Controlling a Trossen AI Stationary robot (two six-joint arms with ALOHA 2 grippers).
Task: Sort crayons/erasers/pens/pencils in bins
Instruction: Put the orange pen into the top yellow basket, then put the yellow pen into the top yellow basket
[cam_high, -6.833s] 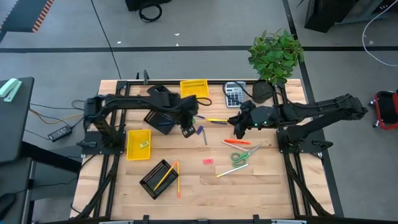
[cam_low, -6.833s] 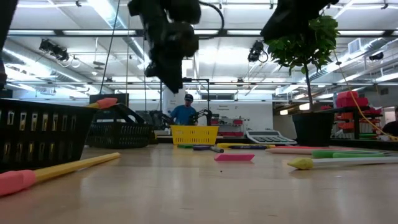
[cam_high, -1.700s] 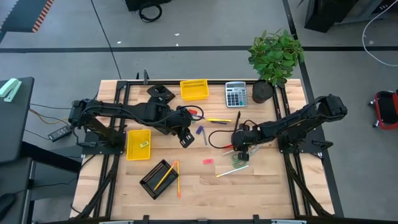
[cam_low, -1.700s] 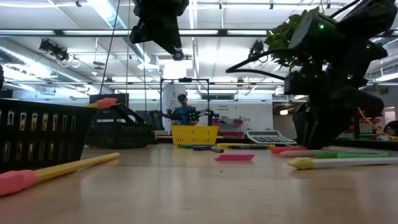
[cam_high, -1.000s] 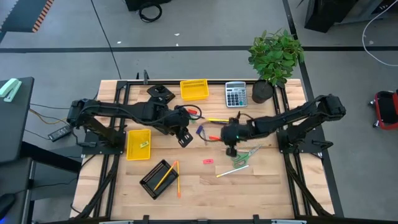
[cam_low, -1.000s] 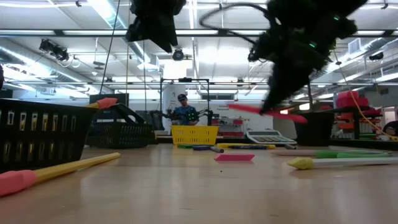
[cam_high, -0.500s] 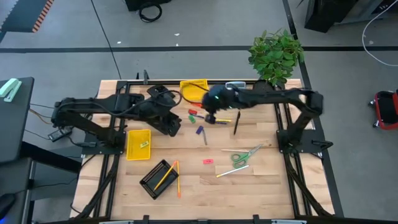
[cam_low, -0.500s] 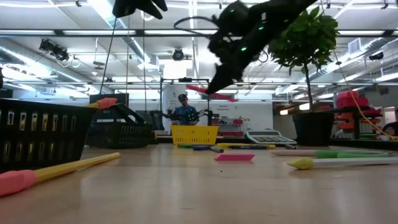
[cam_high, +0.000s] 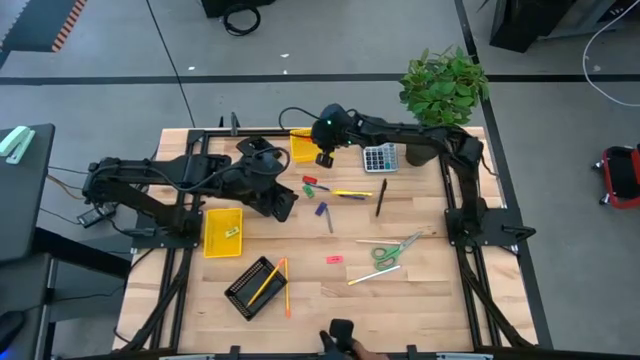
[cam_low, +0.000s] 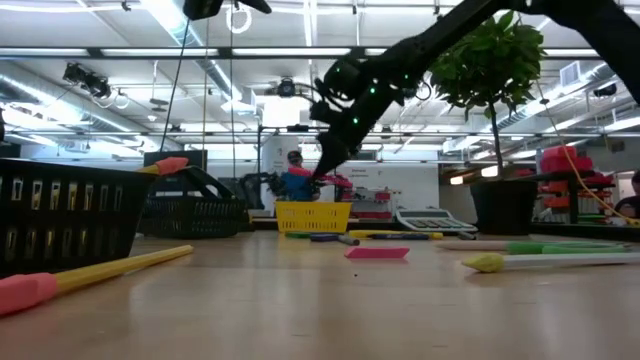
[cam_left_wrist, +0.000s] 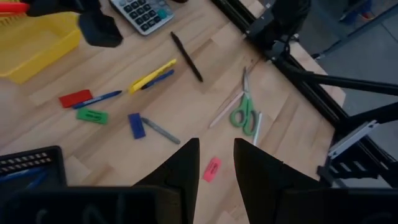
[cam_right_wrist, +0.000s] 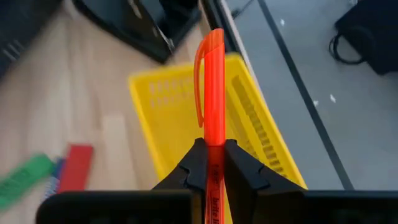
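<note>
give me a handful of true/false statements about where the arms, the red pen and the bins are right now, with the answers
1. The right gripper is shut on a red pen. True.
2. The right gripper holds the pen above the black mesh bin near the table's front edge. False: it hangs over the yellow bin at the back of the table, beside the calculator.
3. The left gripper carries a pencil. False: nothing shows between its fingers, which stand apart.
4. The green-handled scissors lie on the table. True.
5. The front black mesh bin is empty. False: a long yellow pencil lies in it.
</note>
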